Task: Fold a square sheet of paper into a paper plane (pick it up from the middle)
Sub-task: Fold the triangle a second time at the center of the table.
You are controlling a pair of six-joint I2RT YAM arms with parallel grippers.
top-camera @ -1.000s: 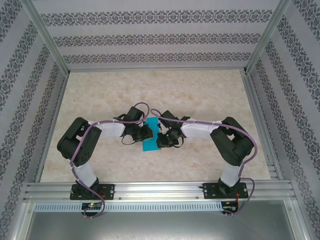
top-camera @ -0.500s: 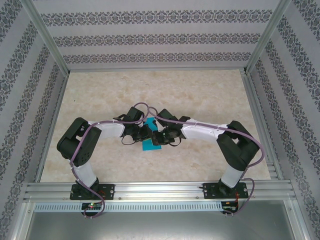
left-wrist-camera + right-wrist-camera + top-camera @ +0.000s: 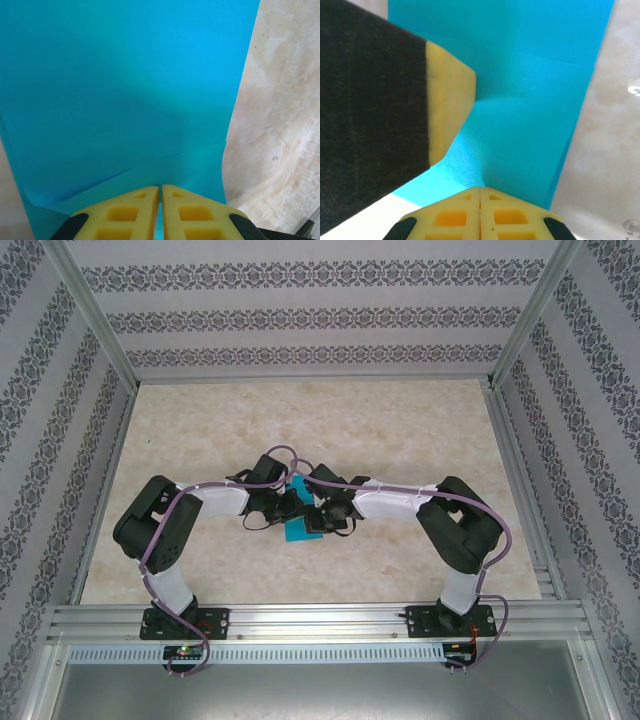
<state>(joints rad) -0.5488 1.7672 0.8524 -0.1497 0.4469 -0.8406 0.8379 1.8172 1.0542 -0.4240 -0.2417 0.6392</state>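
Paper is the centre of this moment. The thin, bright cyan-blue square sheet of paper (image 3: 125,90) sits just below the middle of the top view, between the two arms, over the pale marble-patterned surface (image 3: 280,100). The left hand (image 3: 160,192), yellow and rubbery at its ends, is pinched together on the edge of the sheet at the bottom of its wrist view. The right hand (image 3: 480,192) is shut with no paper between its fingers, and moves over the sheet from the opposite side. I judge that the left hand's grip keeps the thin paper steady for a crease. The sheet is smooth, matte and unmarked. One folded layer (image 3: 190,170) with a straight, slanted edge lies on it near the left hand.
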